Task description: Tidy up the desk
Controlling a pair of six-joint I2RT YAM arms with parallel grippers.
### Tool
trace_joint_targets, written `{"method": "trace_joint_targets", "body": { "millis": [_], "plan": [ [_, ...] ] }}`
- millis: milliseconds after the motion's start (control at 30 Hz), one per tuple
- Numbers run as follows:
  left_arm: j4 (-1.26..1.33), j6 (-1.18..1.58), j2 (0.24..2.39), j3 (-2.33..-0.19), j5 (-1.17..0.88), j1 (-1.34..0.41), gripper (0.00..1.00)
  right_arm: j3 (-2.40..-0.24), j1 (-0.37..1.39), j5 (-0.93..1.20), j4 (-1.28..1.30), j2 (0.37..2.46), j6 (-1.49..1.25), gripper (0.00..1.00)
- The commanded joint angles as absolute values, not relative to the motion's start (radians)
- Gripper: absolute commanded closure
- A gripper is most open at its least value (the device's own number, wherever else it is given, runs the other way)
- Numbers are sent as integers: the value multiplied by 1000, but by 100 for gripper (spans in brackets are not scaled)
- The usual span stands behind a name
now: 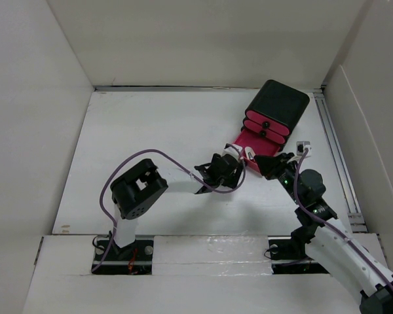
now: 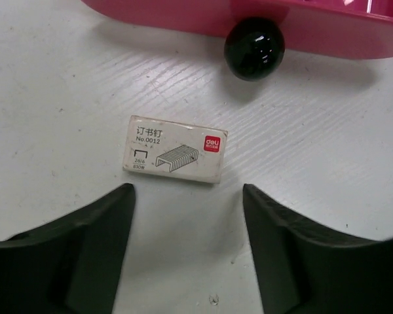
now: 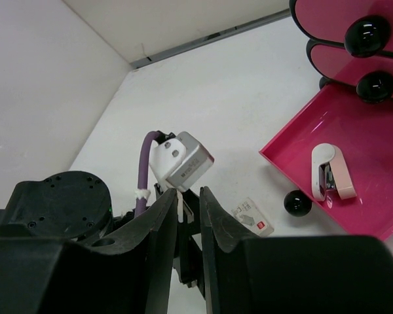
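Note:
The white desk (image 1: 150, 131) holds a black box with pink drawers (image 1: 278, 111) at the back right. Its bottom drawer (image 1: 255, 142) is pulled out. In the right wrist view a white stapler (image 3: 331, 171) lies in this drawer (image 3: 295, 154). A small white staple box (image 2: 175, 149) lies flat on the desk just in front of the drawer's black knob (image 2: 254, 39). It also shows in the right wrist view (image 3: 252, 217). My left gripper (image 2: 188, 196) is open and empty, just short of the staple box. My right gripper (image 3: 188, 196) is nearly shut and empty, behind the left gripper.
White walls border the desk on three sides. A metal rail (image 1: 337, 157) runs along the right edge. The two upper drawers (image 3: 354, 33) are closed. The left arm's purple cable (image 1: 137, 160) loops over the desk between the arms.

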State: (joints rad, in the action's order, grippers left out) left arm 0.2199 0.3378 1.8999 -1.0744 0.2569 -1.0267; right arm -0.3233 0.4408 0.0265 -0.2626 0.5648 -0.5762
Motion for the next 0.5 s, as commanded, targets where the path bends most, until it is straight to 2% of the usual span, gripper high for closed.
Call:
{"method": "trace_joint_targets", "body": {
  "millis": [0,33,67,133,333,467],
  "plan": [
    [173,419,1858,-1124,247,-1020,34,-333,451,38,-330,569,-571,74],
    [170,416,1862,-1129,252,-1020,29,-334,451,40,-331,569,-569,74],
    [166,414,1873,-1141,256,-1020,17,-333,451,40,-331,571,-569,74],
    [143,407,1885,-1158,281,-1020,15,-334,451,38,-331,569,-569,74],
    [173,365,1917,-1166,305,-1011,17,-331,451,35,-330,563,-569,74],
    [189,330,1954,-1186,298,-1011,27,-333,451,34,-328,565,-568,74]
  ]
}}
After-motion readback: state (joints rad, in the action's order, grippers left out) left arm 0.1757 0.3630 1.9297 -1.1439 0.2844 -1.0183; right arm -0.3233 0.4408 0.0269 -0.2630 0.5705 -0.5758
